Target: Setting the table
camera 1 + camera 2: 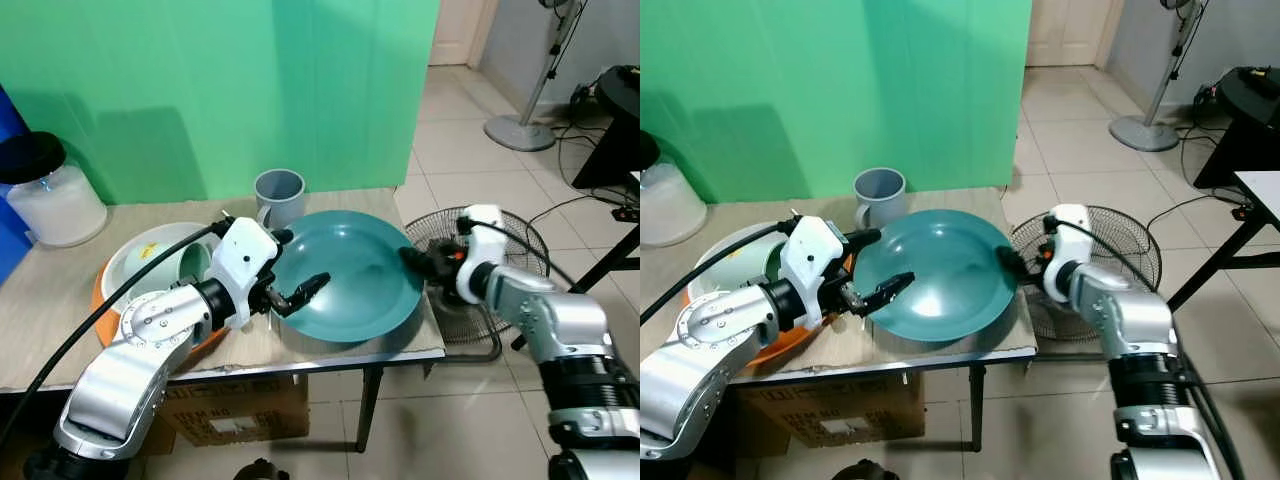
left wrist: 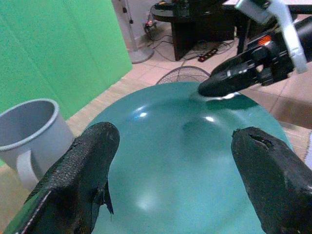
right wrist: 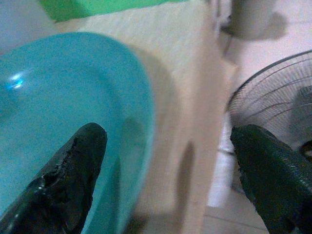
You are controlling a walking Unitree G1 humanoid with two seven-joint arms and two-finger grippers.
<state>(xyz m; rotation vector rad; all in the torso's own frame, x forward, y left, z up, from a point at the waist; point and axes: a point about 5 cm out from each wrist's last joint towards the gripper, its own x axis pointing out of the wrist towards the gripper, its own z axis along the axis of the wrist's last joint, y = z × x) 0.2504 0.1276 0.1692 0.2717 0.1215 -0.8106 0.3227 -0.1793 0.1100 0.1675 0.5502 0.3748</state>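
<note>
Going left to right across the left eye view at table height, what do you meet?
Lidded jar → pale bowl in the orange dish → left gripper → teal plate → right gripper → floor fan lying beside the table.

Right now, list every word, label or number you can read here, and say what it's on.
Nothing here reads as text.
Box under the table: a white label with print, too small and blurred to read.
Plate, mug, jar: no lettering seen.
</note>
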